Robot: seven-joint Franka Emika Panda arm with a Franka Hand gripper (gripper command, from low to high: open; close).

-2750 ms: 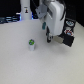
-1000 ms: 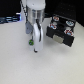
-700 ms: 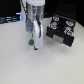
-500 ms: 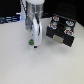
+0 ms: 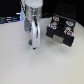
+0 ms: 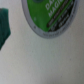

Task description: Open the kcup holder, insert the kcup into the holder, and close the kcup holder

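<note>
Exterior view, arm: the white Franka arm hangs down over the pale table [image 5: 20, 65], ending in the gripper [image 5: 33, 46] near the surface.
Exterior view, gripper state: the fingers are a blurred white shape; whether they are apart or together cannot be told.
Exterior view, kcup: the left part of the tiny round kcup's green top and some of its white side show just left of the fingertips; the gripper body hides the rest, so any contact with the fingers is unclear.
Exterior view, kcup holder: the black boxy kcup holder [image 5: 61, 30] with pale slots on its front stands on the table well apart from the gripper, toward the exterior view's right; blur leaves it uncertain whether its drawer is out or in.
Exterior view, background: dark shapes along the far edge are too blurred to name.

Wrist view, kcup: the green round lid of the kcup [image 6: 52, 17] with a whitish rim fills the top middle, reaching toward the right, very close to the camera; it is cut off by the frame edge, and its white lettering can be read only in part.
Wrist view, green patch: a darker green blurred shape [image 6: 4, 31] sits at another edge, also cut off; what it is cannot be made out.
Wrist view, table: the rest is plain pale surface.
Wrist view, gripper: no finger can be clearly picked out, so its state stays unknown here too.
</note>
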